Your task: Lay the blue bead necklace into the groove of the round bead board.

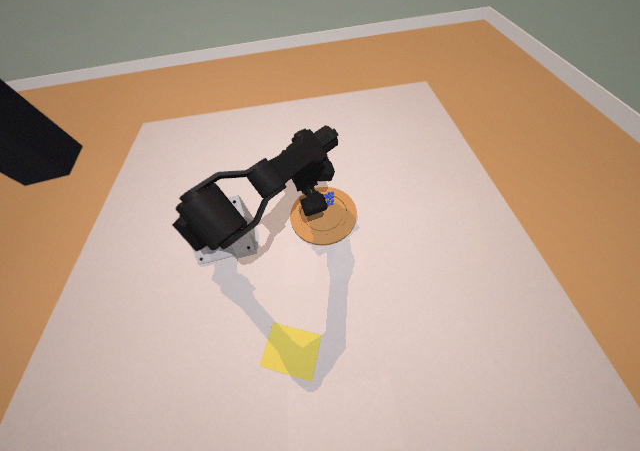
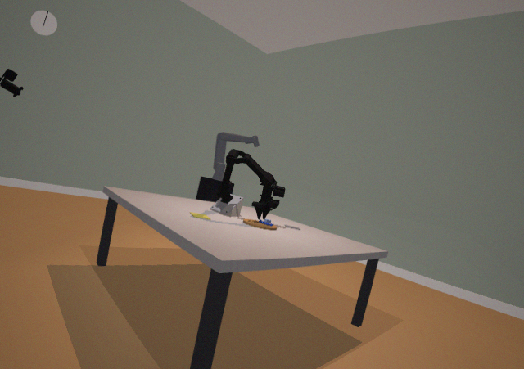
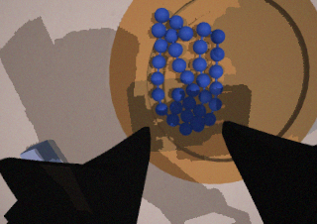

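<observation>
The blue bead necklace [image 1: 329, 198] [image 2: 265, 222] [image 3: 199, 64] lies bunched in several roughly parallel strands on the round orange bead board [image 1: 341, 229] [image 2: 250, 222] [image 3: 277, 60]. In the wrist view it covers the left part of the circular groove, and its beads spread to both sides of that line. My gripper [image 2: 262, 218] [image 3: 186, 130] is partly open and empty, pointing down just above the board. In the wrist view the lowest beads show between and just beyond the fingertips. In the top view the arm hides the fingertips and part of the board.
A light blue block [image 3: 40, 150] lies off the board, beside the left finger in the wrist view. A flat yellow square [image 1: 292, 353] [image 2: 200, 215] lies on the table away from the board. The arm's base plate [image 1: 250, 244] is near the board. A grey stand [image 2: 219, 149] rises behind the arm.
</observation>
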Robot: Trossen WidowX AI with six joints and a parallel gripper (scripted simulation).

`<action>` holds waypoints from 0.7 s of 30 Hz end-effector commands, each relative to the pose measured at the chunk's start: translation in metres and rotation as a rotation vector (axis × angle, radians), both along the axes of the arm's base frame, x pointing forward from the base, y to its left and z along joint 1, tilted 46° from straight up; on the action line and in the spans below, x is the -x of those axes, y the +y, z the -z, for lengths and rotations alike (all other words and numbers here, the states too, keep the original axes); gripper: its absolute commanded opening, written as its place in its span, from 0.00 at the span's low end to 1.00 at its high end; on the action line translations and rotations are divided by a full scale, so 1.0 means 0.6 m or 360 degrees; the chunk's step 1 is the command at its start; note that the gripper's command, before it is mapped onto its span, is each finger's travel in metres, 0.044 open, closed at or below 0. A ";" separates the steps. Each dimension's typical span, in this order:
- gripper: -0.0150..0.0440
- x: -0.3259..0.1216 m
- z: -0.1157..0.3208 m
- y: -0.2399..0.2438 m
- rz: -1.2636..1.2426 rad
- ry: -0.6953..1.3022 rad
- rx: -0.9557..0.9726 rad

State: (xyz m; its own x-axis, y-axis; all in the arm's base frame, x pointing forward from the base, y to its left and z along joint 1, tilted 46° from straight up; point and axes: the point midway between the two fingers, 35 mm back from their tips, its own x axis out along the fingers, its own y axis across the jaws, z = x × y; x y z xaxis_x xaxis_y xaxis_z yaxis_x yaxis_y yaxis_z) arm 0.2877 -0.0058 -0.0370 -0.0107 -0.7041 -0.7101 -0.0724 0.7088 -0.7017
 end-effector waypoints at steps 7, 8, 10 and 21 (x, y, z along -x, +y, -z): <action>0.68 0.007 0.018 -0.020 0.0002 0.0021 0.0015; 0.68 0.007 0.018 -0.020 0.0002 0.0021 0.0015; 0.68 0.007 0.018 -0.020 0.0002 0.0021 0.0015; 0.41 0.005 0.015 -0.017 0.0006 0.0010 0.0006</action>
